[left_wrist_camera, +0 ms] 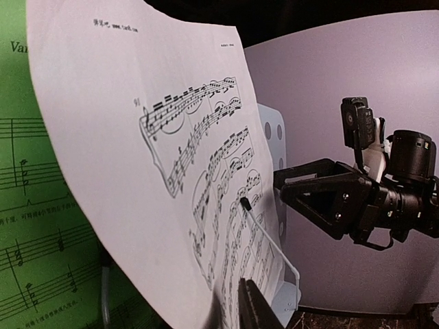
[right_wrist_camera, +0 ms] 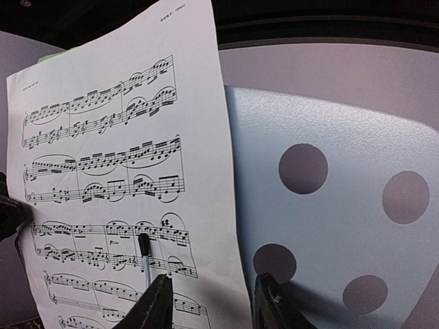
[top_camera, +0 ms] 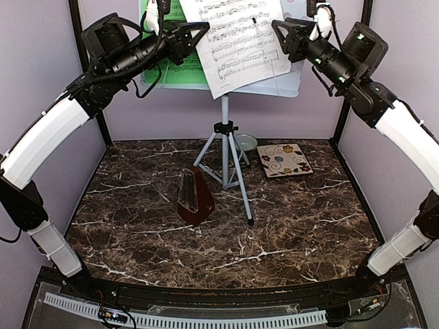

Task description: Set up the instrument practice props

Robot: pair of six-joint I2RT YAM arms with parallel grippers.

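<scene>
Leaning on the white hole-punched stand plate [right_wrist_camera: 343, 205] atop pale tripod legs [top_camera: 225, 154]: white music sheet [top_camera: 240, 41], header print unreadable, and green sheet [left_wrist_camera: 41, 171] titled "Va…". Below, red-brown pyramid metronome [top_camera: 195, 199] stands on dark marble desk [top_camera: 302, 226]. The right hand [right_wrist_camera: 211, 291] is released, straddling the white sheet's edge; the left hand [top_camera: 202, 31] grip: cannot tell.

From overhead, the white printed music sheet [top_camera: 236, 41] runs off the top edge. It and my left arm cover most of the green music sheet [top_camera: 180, 74]. The small pale-green bowl [top_camera: 247, 142] sits partly behind the pale tripod legs [top_camera: 226, 157]. The left gripper [left_wrist_camera: 233, 310] is a dark blur at its wrist view's bottom edge, so I can't judge its gap. The right gripper [right_wrist_camera: 214, 305] is cropped to its fingertips.
</scene>
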